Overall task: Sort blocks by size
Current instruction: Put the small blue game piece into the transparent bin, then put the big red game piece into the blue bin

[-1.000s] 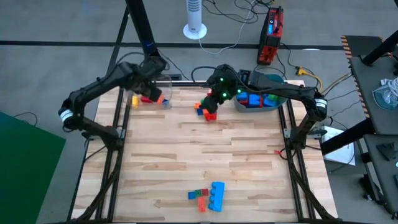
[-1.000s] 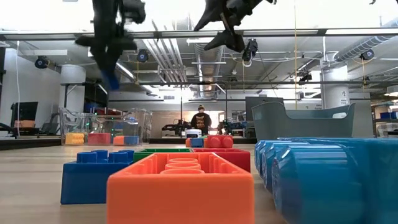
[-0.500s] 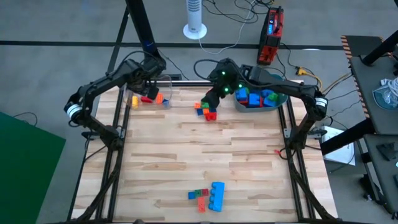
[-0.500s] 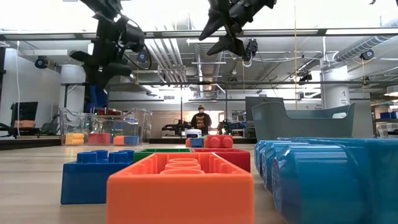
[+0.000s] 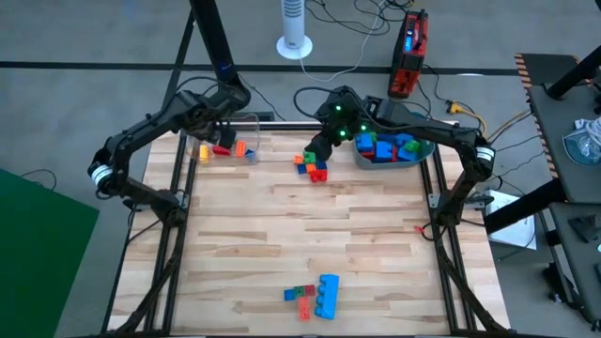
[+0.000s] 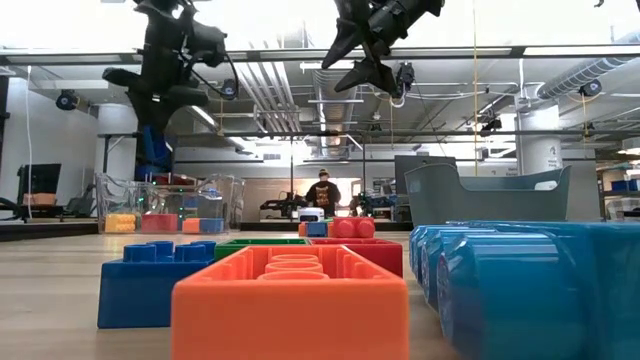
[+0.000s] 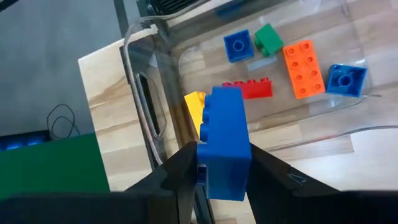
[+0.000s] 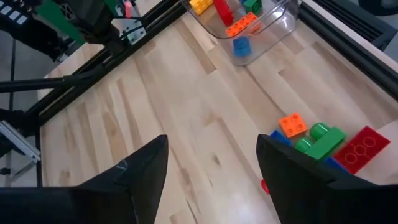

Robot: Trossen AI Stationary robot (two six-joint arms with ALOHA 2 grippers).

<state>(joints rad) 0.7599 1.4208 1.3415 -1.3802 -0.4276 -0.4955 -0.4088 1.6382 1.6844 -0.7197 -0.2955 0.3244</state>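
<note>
The left gripper [image 7: 214,171] hangs above the clear box [image 7: 155,118] at the table's far left, fingers pinching a blue block [image 7: 225,144]. Inside the box lie small blocks: a yellow one [image 7: 194,106], a red one [image 7: 252,90], an orange one [image 7: 303,68], a green one [image 7: 268,38] and two blue ones [image 7: 237,45].

The right gripper [image 8: 211,165] is up over the far-centre pile of blocks [image 5: 313,166] – fingers spread wide, nothing btwn them. That pile shows orange [image 8: 292,124], green [image 8: 320,142] and red [image 8: 362,149] pieces on the wood.

The teal tub [image 5: 413,153] at the far right holds bigger blocks, mostly blue w/ some red and green. A last group sits near the front edge – a big blue block [image 5: 327,295] beside small red, green and orange ones [image 5: 301,298].
</note>
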